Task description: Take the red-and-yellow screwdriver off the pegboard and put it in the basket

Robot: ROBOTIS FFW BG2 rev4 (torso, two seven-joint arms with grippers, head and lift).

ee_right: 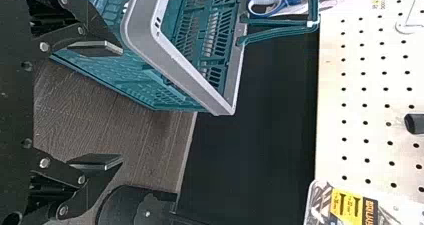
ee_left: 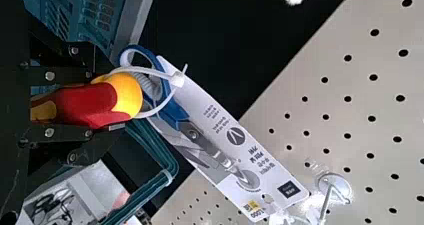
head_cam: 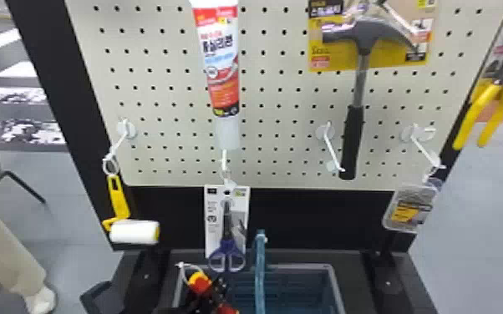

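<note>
In the head view my left gripper point(head_cam: 215, 294) is low, over the left part of the basket point(head_cam: 285, 266), holding the red-and-yellow screwdriver point(head_cam: 199, 282). The left wrist view has the left gripper point(ee_left: 90, 105) shut on the screwdriver's handle point(ee_left: 95, 104), whose yellow end with a white zip-tie loop points out past the fingers. The rest of the screwdriver is hidden. My right gripper point(ee_right: 110, 104) stands open in the right wrist view with nothing between its fingers, beside the teal basket's grey rim point(ee_right: 175, 65).
Carded scissors point(head_cam: 227, 234) hang from the pegboard point(head_cam: 271, 138) just behind the basket, near its upright teal handle point(head_cam: 260, 267). A yellow-handled roller point(head_cam: 134, 232) hangs at the left, a hammer point(head_cam: 351, 138) and a small clear pack point(head_cam: 410, 208) at the right.
</note>
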